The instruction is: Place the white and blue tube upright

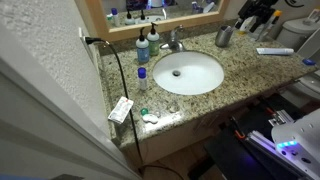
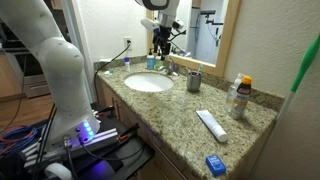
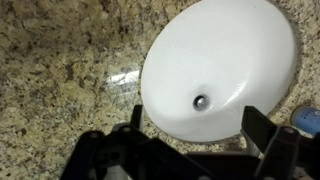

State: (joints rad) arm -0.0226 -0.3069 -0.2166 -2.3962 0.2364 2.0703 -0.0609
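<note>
White and blue tube [image 2: 211,124] lies flat on the granite desk [image 2: 165,110], between the grey cup [image 2: 194,81] and a small blue box [image 2: 216,164], not upright. Oval white sink [image 2: 148,83] sits well apart from the tube, past the cup. Claw [image 2: 163,42] hangs high over the sink. In the wrist view the claw [image 3: 198,135] has its fingers spread wide, empty, with the drain [image 3: 201,101] below. Bottles [image 2: 238,97] stand near the tube.
</note>
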